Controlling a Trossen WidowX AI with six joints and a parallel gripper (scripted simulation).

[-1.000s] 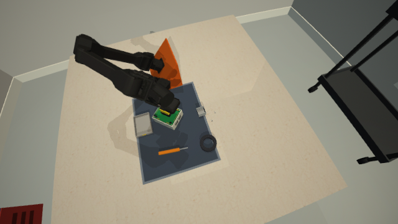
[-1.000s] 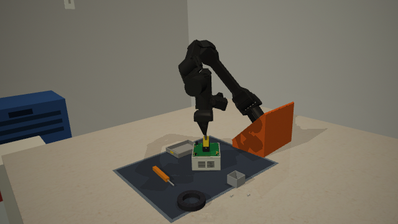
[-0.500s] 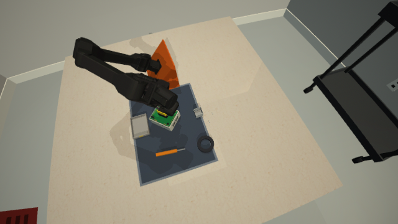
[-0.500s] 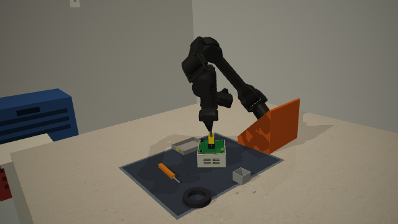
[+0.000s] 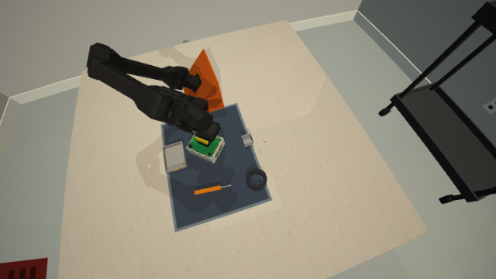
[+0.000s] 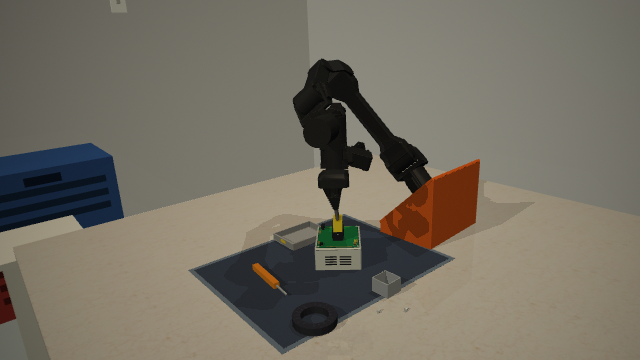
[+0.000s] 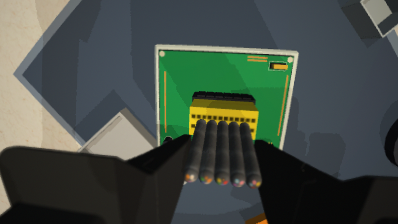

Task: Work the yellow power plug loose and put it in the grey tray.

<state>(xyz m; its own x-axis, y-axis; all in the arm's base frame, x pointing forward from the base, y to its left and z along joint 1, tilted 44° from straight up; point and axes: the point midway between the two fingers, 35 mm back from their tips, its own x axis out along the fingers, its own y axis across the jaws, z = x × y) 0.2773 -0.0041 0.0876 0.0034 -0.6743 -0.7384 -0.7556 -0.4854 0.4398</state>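
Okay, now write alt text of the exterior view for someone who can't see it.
A black robot arm's gripper is closed on a yellow plug standing in its black socket on a green circuit board. Nearby lie a grey tray, an orange-handled screwdriver and a black ring.

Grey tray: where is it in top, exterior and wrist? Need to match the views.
Top: left of centre, at the mat's left edge.
Exterior: just left of centre, behind and left of the green board's box.
Wrist: lower left, partly hidden by the tool.
Shared landmark: the green board, with the tray beside its box in all three.
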